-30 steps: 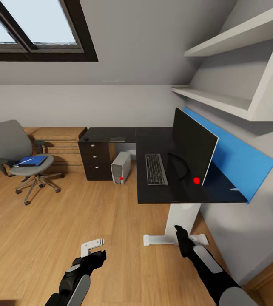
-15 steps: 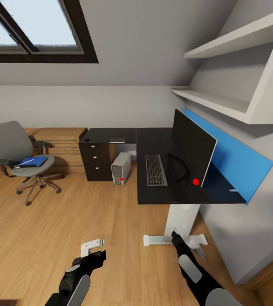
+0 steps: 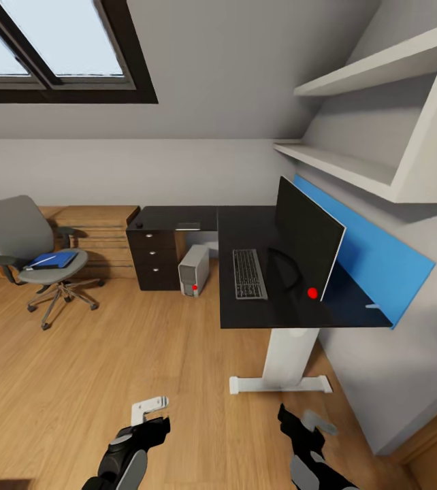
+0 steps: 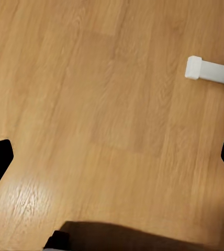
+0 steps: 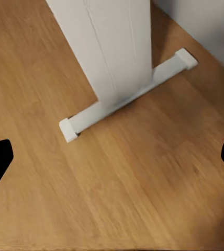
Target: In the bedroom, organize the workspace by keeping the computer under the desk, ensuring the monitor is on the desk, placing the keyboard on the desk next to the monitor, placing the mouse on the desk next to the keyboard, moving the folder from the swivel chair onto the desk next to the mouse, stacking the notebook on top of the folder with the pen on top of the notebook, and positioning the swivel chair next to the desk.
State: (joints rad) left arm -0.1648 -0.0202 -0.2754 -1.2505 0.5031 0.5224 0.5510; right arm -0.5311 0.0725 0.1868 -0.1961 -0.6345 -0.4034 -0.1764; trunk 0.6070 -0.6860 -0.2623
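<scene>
Folder (image 3: 54,259) lies on the swivel chair (image 3: 35,255) at ten o'clock, awaiting pickup; desk (image 3: 259,309) at one. Left gripper (image 3: 152,425) and right gripper (image 3: 293,425) spread, empty, low for travel.

A big window (image 3: 55,47) with a dark frame sits in the sloped wall at the far left. Two white shelves (image 3: 354,163) hang on the right wall, one above the other. Under them a bright blue board (image 3: 375,262) runs along the wall. A low wooden cabinet (image 3: 99,235) with drawers stands by the far wall. The floor (image 3: 109,367) is light brown wood.
</scene>
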